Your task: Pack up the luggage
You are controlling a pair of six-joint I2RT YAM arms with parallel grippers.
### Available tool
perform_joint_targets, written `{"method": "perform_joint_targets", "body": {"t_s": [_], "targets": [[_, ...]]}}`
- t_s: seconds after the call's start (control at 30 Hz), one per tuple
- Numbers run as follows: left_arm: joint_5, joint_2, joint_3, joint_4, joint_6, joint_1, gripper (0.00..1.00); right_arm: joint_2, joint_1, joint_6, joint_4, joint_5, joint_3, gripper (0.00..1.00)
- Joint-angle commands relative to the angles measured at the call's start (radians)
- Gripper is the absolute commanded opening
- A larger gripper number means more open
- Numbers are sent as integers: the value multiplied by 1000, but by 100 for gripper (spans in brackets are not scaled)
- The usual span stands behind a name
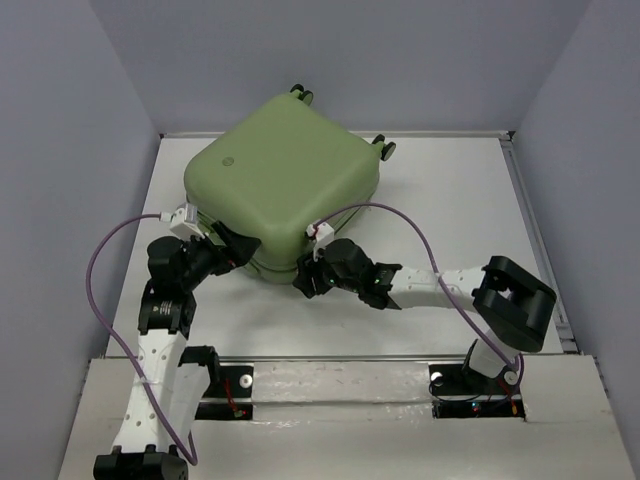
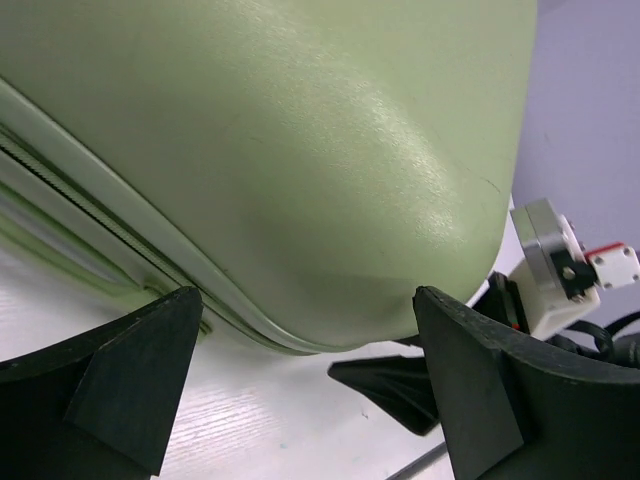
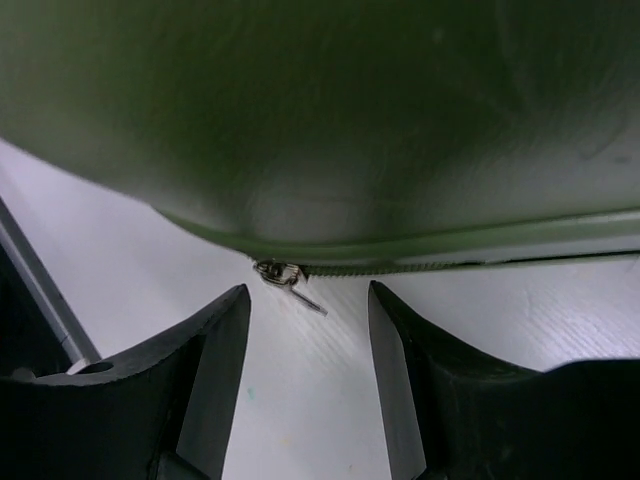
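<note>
The pale green luggage (image 1: pixel 280 185) lies flat and closed at the back middle of the table, logo up, wheels at its far side. My left gripper (image 1: pixel 243 250) is open at its near left edge; the left wrist view shows the shell's rounded corner (image 2: pixel 300 170) just above the spread fingers. My right gripper (image 1: pixel 303 278) is half open and closing at the near right corner. In the right wrist view the metal zipper pull (image 3: pixel 288 281) hangs from the zipper track just ahead of the fingers (image 3: pixel 215 340), not gripped.
White table (image 1: pixel 450 200) with grey walls on three sides and a raised rail (image 1: pixel 535 230) along its right edge. The right arm's black elbow (image 1: pixel 515 300) sticks out near the right edge.
</note>
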Motion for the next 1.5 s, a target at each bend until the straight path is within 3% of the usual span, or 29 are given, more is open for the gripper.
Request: {"method": "perform_joint_targets", "body": {"t_s": [0.0,0.2,0.27,0.4,0.47,0.7,0.9,1.0,1.07,1.1,1.2,1.47], "targets": [[72,-5,-2,45,14,-21,99,27,7,8,187,106,47,54],[60,-4,3,27,11,-73,99,10,7,21,264,121,22,46],[43,2,1,27,7,-107,99,13,7,14,261,133,28,38],[-13,21,-8,60,-21,-186,99,12,7,20,261,127,13,7],[-33,27,-10,76,-36,-243,99,-16,7,30,275,137,-19,7],[-154,109,6,169,-76,-421,99,-198,7,46,126,147,-148,7],[-222,192,33,274,-134,-524,99,-279,7,89,59,43,-242,7],[-269,229,65,288,-142,-607,99,-338,7,117,-12,95,-283,7],[-287,252,79,286,-138,-656,99,-359,7,120,-62,121,-286,20],[-296,257,88,281,-132,-665,99,-365,7,120,-122,136,-273,40],[-323,260,102,249,-115,-674,99,-358,7,114,-208,179,-245,53],[-414,185,115,58,-40,-674,99,-364,-42,31,-213,259,-184,52]]}}
